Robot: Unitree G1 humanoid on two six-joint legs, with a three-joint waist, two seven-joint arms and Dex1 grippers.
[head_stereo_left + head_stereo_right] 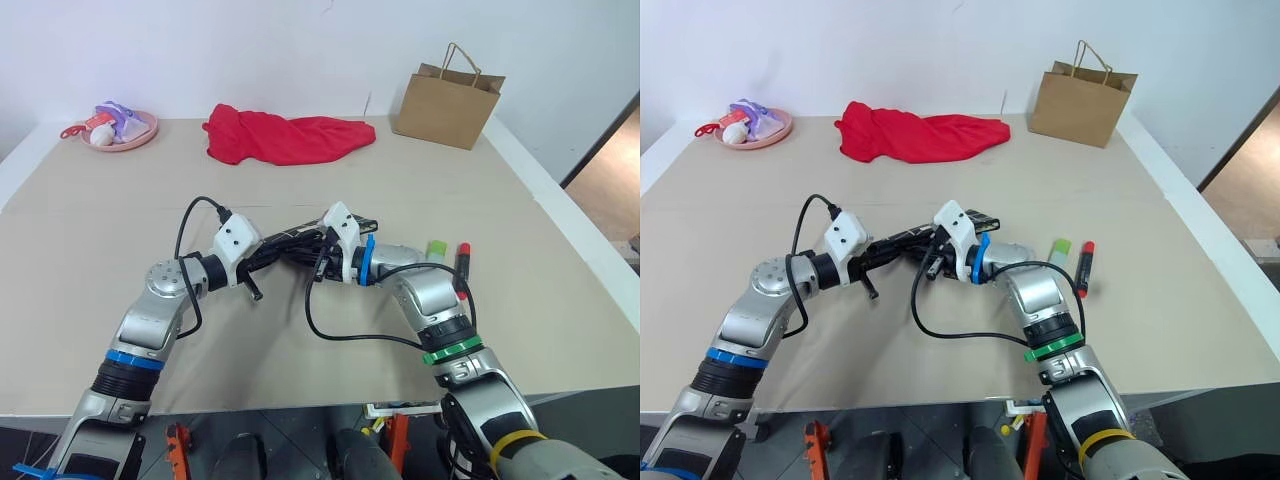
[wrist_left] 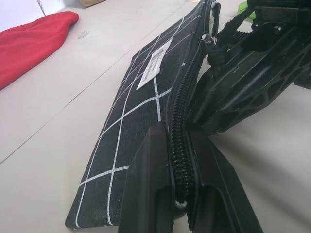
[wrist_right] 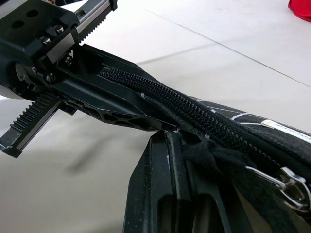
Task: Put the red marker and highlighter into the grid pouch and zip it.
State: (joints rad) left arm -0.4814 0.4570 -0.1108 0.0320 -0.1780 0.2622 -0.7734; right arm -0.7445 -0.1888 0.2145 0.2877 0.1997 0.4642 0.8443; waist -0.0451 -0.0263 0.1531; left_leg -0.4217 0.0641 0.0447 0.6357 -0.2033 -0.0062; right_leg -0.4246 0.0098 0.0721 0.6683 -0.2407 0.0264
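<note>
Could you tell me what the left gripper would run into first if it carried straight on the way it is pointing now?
Most likely the right gripper. The left gripper is clamped on the zipper edge of the grid pouch, and the right one sits close ahead along that edge, though depth is hard to judge.

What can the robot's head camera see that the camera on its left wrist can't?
Head view alone: the red marker lying on the table beside the right arm and a pink dish at the far edge. Left wrist view alone: the pouch's white label and zipper teeth pinched between the left gripper's fingers. Both: the grid pouch, the red cloth, the highlighter, a brown paper bag and the right gripper.
</note>
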